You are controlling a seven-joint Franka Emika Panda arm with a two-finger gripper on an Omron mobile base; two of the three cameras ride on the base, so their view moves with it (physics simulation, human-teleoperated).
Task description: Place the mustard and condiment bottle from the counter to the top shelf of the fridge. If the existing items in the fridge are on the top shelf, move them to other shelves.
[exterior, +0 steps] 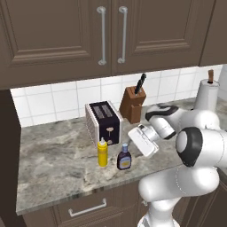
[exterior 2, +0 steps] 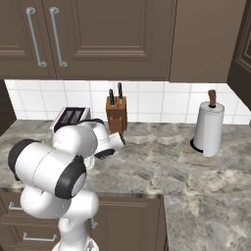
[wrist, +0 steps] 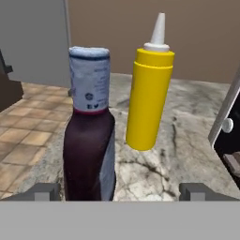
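The slim yellow mustard (exterior: 102, 153) and the squat dark condiment bottle (exterior: 124, 158) stand side by side on the grey marbled counter (exterior: 53, 168), in front of the toaster. My gripper (exterior: 134, 147) hovers just right of the condiment bottle, pointing at it. In the hand view the condiment bottle (wrist: 90, 136) stands close up between my spread fingertips (wrist: 43, 191), nearer the left one, and the mustard (wrist: 149, 93) is behind it to the right. My gripper (wrist: 119, 192) is open and holds nothing. The fridge shelves and the red carton are out of view.
A toaster (exterior: 103, 122) and a knife block (exterior: 133, 103) stand behind the bottles. A paper towel roll (exterior 2: 208, 128) sits at the back right of the counter. Wall cabinets (exterior: 102, 35) hang overhead. Drawers with silver handles (exterior: 88, 208) run below the counter edge.
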